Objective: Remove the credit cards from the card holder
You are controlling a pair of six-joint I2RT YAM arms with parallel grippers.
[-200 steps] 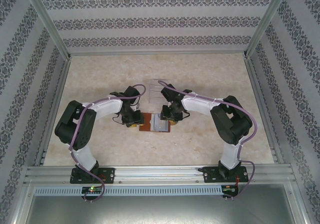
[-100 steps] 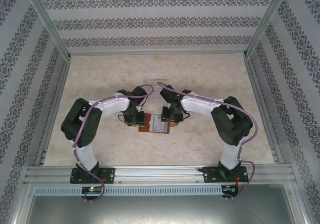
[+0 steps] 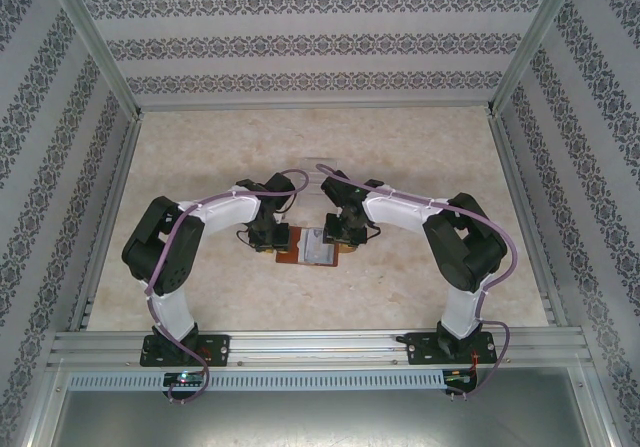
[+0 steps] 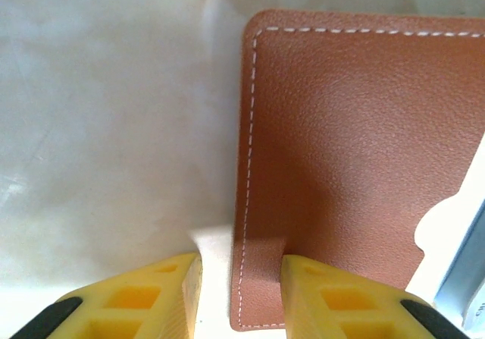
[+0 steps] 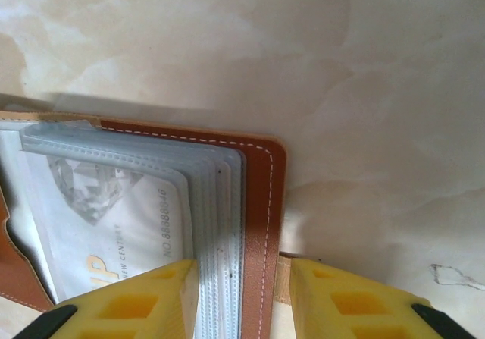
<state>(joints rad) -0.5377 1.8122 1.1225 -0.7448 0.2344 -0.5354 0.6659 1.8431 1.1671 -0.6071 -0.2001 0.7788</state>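
Robot lab test cell.
Aluminium rails (image 3: 320, 345) frame a marble-look tabletop (image 3: 420, 137); wallpaper-patterned panels (image 3: 320, 37) box it in, and two cabled robot arms (image 3: 160, 252) stand bolted at the near edge.

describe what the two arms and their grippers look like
The left arm and the right arm have white links, bulky black joint housings and black base plates. A lavender cable loops along each. The left gripper and right gripper have chunky yellow fingers with rectangular cut-outs and black parts at their bases.
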